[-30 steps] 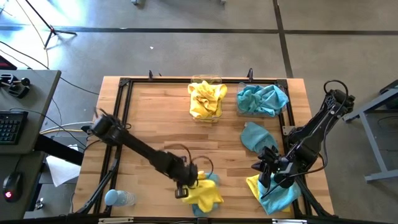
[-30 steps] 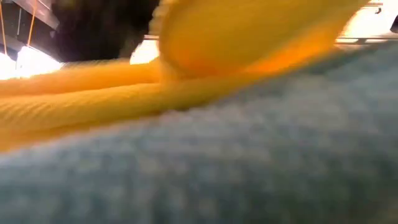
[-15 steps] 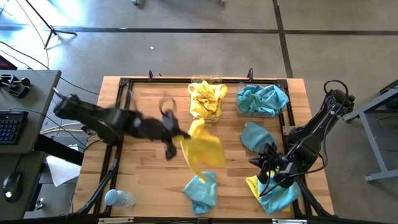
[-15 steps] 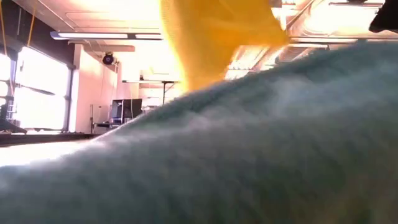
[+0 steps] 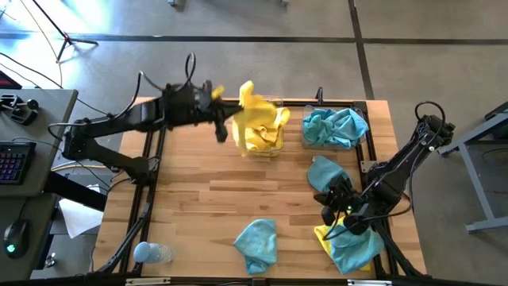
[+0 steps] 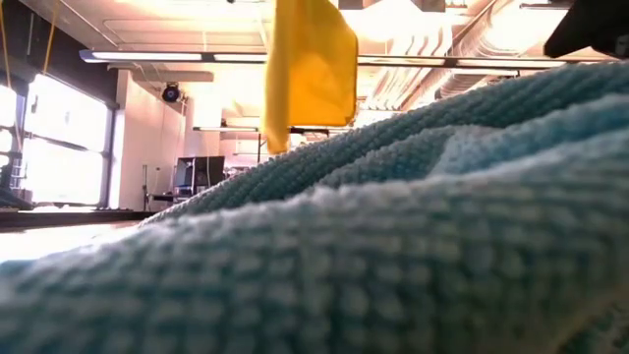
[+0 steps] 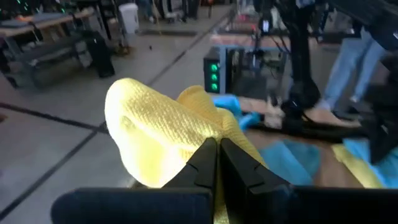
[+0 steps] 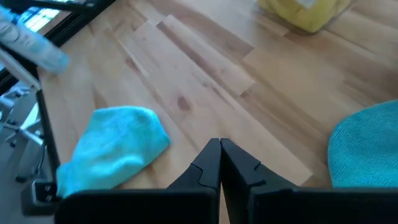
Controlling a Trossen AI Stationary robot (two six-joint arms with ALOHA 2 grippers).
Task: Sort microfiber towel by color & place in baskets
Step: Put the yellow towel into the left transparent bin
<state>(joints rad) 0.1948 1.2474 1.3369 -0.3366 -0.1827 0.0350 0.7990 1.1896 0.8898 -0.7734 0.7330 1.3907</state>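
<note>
My left gripper (image 5: 232,113) is over the table's far edge, shut on a yellow towel (image 5: 248,102) just beside the basket of yellow towels (image 5: 263,131). In the low view this towel (image 6: 310,69) hangs in the air. The second basket (image 5: 335,127) holds teal towels. A teal towel (image 5: 255,242) lies flat near the near edge and fills the low view (image 6: 393,226). Another teal towel (image 5: 325,175) lies right of centre. A teal towel on a yellow one (image 5: 349,248) lies at the near right corner. My right gripper (image 5: 338,211) is shut above the table between those two. My left gripper pinches a bunched fold of the yellow towel (image 7: 186,140) between its two fingers, coming roughly level from the table's left. How many layers it has cannot be told. The towel is lifted clear and hangs slack below the fingers, next to the yellow basket.
A pale plastic bottle (image 5: 151,254) lies at the near left corner. A black metal frame (image 5: 159,107) runs around the table edge. Bare wood spans the table's middle and left (image 5: 198,183). The right wrist view shows the teal towel (image 8: 115,152) on bare boards.
My left gripper lifted the yellow towel off the teal towel at the near edge and carried it up and across to the far edge, beside the yellow basket. The towel swung loose on the way. The teal towel stayed at the near edge, now uncovered.
</note>
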